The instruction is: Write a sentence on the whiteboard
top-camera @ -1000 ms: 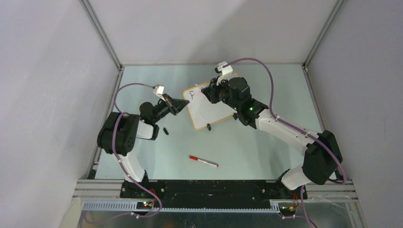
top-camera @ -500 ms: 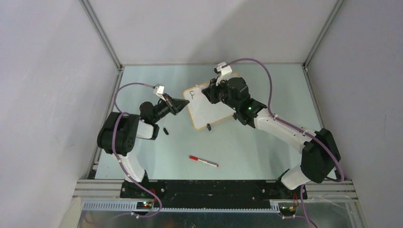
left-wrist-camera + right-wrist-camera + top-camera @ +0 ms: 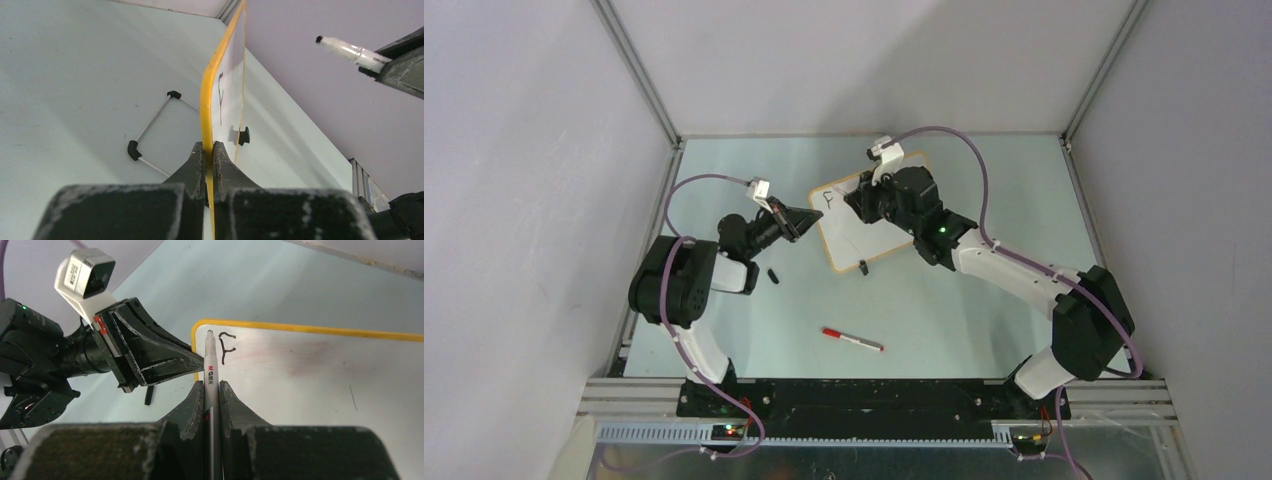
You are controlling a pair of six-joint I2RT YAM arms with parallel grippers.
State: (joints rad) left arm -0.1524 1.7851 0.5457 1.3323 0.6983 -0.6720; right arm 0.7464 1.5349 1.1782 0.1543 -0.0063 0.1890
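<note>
Nearest us on the tabletop (image 3: pixel 984 300) lies a loose red-capped pen (image 3: pixel 852 340). A little farther off to the left is a small black cap (image 3: pixel 773 276). Beyond them our left pincer (image 3: pixel 209 148) is clamped on the left edge of the orange-framed whiteboard (image 3: pixel 320 380), which sits askew mid-tabletop. Our right pincer (image 3: pixel 211 385), over the board, is closed tight on a white marker (image 3: pixel 210 360) with its tip off the surface. Of the sentence (image 3: pixel 226 346) only an "f" shows, at the board's far-left corner.
</note>
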